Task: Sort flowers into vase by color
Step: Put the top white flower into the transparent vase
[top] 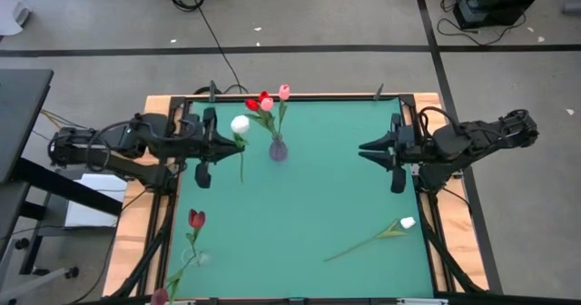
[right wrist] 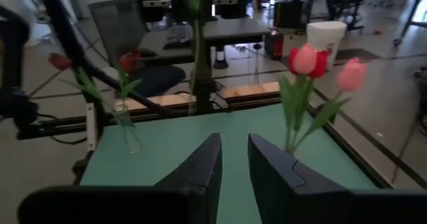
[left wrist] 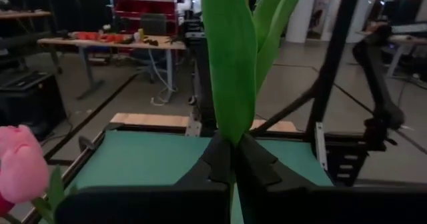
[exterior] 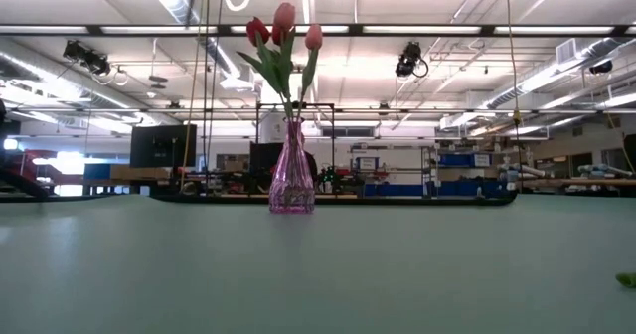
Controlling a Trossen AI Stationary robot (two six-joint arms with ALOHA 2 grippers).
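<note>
While your left gripper [top: 229, 145] is clamped on the stem of a white tulip [top: 240, 124], that flower hangs above the green table [top: 318, 196] near the left rail, its stem running back toward you from the bud. You can see the broad green leaves [left wrist: 235, 57] rising straight out of the closed fingers [left wrist: 220, 161] in the left wrist view. Just beside it to the right stands the pink glass vase [exterior: 292, 170], upright near the table's far edge, with red and pink tulips [exterior: 281, 26] already in it. Look at the near left corner and you find a clear vase [top: 201, 259] holding a dark red tulip [top: 196, 219]. Another white tulip [top: 407, 222] lies flat on the table at the near right. Your right gripper [top: 368, 148] hovers by the right rail, holding nothing, its fingers [right wrist: 200, 167] slightly parted.
</note>
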